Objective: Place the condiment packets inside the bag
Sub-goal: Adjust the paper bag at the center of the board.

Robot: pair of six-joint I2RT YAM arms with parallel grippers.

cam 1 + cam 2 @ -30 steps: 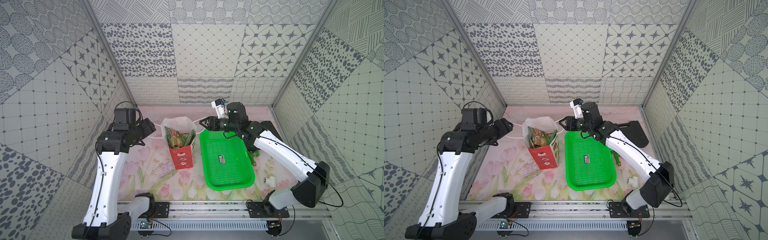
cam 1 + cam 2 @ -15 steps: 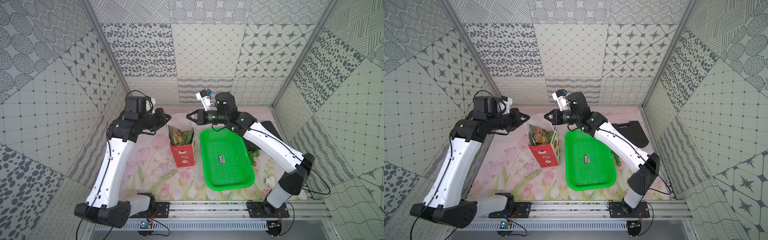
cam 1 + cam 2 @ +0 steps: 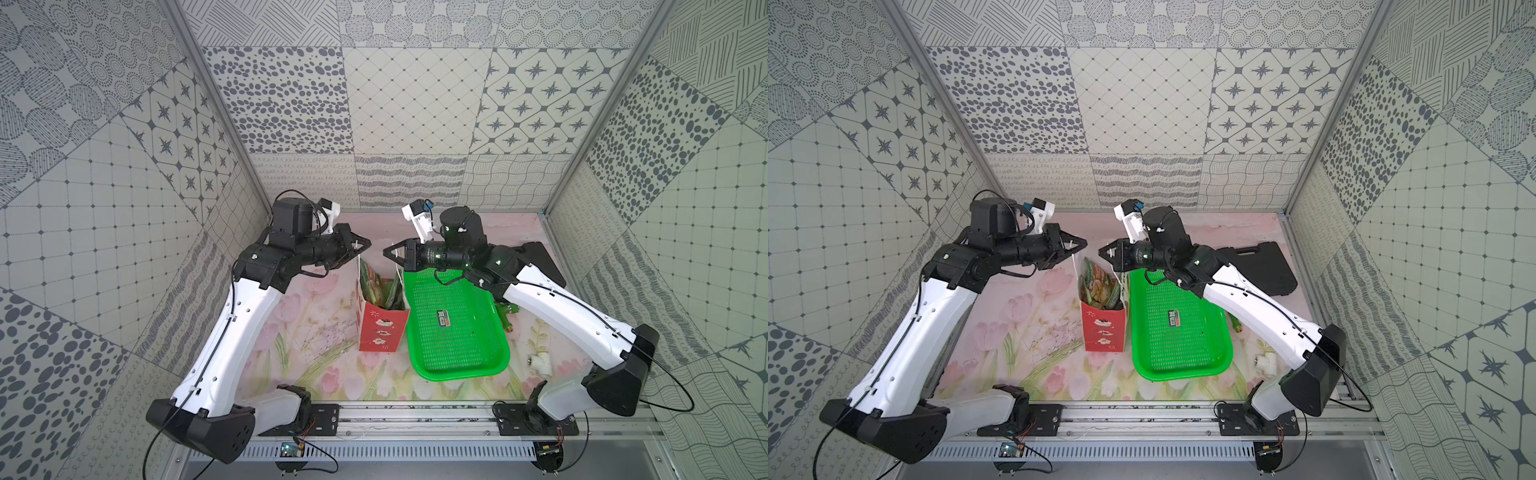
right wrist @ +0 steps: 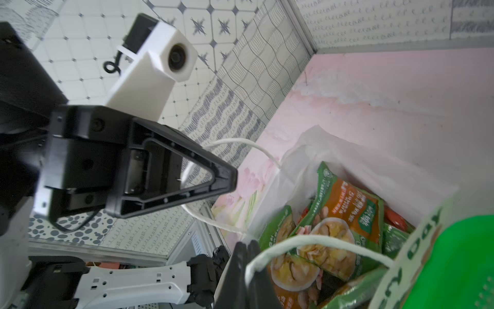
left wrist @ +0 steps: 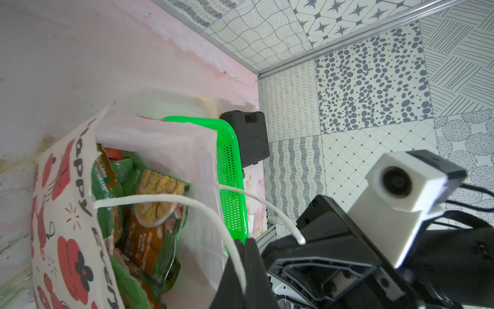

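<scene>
Over the mouth of the bag [image 3: 380, 328], with left gripper [image 3: 367, 242] and right gripper [image 3: 385, 251] each clamped shut on a cord handle [image 5: 187, 200], draw apart gently and evenly; avoid tipping it toward the basket [image 3: 457, 361] or spilling the condiment packets [image 4: 342, 214] already inside.

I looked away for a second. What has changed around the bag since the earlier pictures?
Both arms swung inward over the bag. The left gripper closed on the left cord handle, the right gripper on the right cord handle, and the bag's mouth narrowed. Bag and condiment packets inside shifted slightly right, toward the green basket, which stayed put.
</scene>
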